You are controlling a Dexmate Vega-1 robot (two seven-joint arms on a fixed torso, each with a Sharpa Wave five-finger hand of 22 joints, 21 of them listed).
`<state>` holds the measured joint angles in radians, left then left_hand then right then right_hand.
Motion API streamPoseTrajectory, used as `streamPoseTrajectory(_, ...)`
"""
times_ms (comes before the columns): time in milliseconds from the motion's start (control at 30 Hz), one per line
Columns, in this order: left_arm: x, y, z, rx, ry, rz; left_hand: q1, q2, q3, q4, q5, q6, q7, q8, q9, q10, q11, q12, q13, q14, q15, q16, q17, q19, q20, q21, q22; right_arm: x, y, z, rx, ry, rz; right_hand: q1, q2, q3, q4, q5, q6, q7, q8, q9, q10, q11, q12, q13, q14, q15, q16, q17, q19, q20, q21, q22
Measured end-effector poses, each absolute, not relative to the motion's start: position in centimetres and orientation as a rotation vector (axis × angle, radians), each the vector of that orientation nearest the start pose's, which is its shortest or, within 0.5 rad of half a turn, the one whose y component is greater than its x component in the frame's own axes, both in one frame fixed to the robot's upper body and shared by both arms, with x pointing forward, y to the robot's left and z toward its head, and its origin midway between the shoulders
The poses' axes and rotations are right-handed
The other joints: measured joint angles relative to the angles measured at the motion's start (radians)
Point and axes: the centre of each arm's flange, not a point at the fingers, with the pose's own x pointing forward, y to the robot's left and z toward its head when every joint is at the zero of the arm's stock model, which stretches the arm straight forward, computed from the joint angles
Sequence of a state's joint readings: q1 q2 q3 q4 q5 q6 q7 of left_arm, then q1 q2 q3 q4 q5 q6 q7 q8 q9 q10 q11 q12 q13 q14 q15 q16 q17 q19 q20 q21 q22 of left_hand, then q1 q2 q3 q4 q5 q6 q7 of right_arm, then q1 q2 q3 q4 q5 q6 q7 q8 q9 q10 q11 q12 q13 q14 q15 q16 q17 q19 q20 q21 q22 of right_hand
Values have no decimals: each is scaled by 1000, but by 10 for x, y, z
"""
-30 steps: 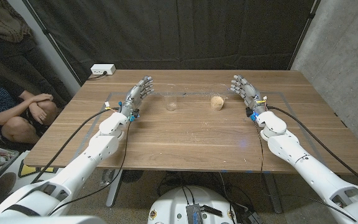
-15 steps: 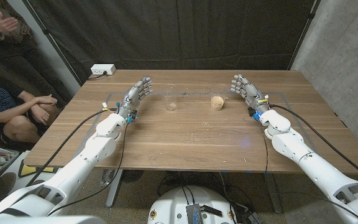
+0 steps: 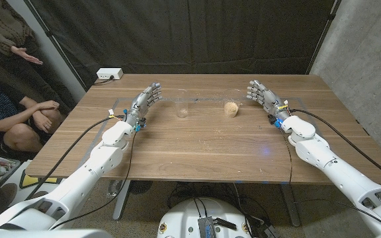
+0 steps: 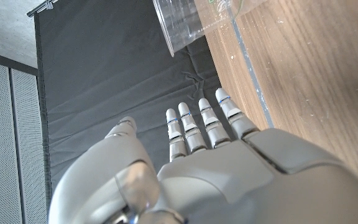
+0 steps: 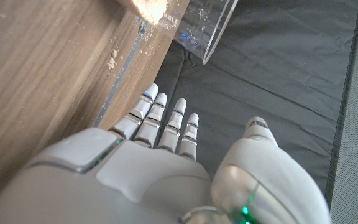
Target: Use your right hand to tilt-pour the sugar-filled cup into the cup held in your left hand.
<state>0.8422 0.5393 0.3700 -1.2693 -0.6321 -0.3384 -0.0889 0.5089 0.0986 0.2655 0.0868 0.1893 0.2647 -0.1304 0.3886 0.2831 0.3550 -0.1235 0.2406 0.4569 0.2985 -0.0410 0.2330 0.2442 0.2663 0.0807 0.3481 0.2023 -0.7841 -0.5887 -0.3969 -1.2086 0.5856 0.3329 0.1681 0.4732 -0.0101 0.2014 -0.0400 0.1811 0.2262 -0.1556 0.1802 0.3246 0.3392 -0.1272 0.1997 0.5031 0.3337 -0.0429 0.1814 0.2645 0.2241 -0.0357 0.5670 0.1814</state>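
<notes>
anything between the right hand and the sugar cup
No. In the head view only bare wooden table lies between the right hand and the sugar-filled cup; the hand is apart from the cup, fingers spread.

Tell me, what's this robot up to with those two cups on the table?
Nothing is being handled yet. Two clear plastic cups stand apart on the wooden table: the cup with sugar nearer the right hand, and the other cup, which looks nearly empty, nearer the left hand. Each hand waits open just outside its cup, fingers spread, touching nothing. The pour from the sugar cup into the other has not begun. A person sits beside the table at the robot's left.
</notes>
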Motion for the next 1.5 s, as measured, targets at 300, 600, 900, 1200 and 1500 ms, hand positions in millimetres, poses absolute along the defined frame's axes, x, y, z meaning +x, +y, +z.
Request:
streamPoseTrajectory(300, 648, 305, -31, 40, -613, -234, 0, 0, -3, 3, 0, 5, 5, 4, 0, 5, -5, 0, 0, 0, 0, 0, -3, 2, 2, 0, 0, 655, -326, -19, -240, -599, 281, -7, -14, -7, -7, 5, -45, -5, 0, -8, -55, 6, -8, -14, -48, 2, 0, -14, -15, -4, -19, 0)
streamPoseTrajectory(600, 647, 304, -33, 61, -619, -233, -8, 3, -3, 3, 0, 11, 0, 4, 0, 11, 0, 0, 0, 0, 0, 0, -3, 2, 2, 0, 0, 658, -339, -18, -334, -607, 281, -14, -22, -8, -8, 12, -64, -4, 0, -14, -80, 9, -8, -21, -69, 2, 0, -23, -22, 0, -31, 0)
streamPoseTrajectory(900, 648, 303, -34, 84, -634, -232, -9, 2, -3, 3, 0, 11, 0, 4, 0, 11, 0, 0, 0, 0, 0, 0, -3, 2, 2, 4, 0, 663, -353, -20, -407, -620, 272, -17, -25, -8, -8, 12, -82, 0, 0, -14, -91, 6, -8, -27, -80, 2, 0, -27, -27, -5, -38, 0)
streamPoseTrajectory(1200, 648, 298, -35, 109, -649, -228, -9, 2, -3, 3, 0, 11, 0, 4, 0, 14, -3, 4, 0, 11, 0, 0, -3, 2, 2, 4, 0, 669, -367, -28, -477, -626, 251, -30, -38, -18, -18, 20, -161, 7, 0, -23, -152, 9, -9, -41, -126, 6, 0, -39, -45, 5, -61, 0)
streamPoseTrajectory(1500, 647, 292, -39, 137, -655, -220, -13, -2, -3, 3, 0, 11, 0, 4, 0, 17, -6, 4, 0, 11, 0, -1, -3, 1, 2, 4, 0, 670, -383, -39, -566, -623, 227, -15, -99, -43, -43, 52, -270, 13, 0, -37, -236, 18, -12, -61, -195, 6, -2, -56, -70, 23, -93, 0)
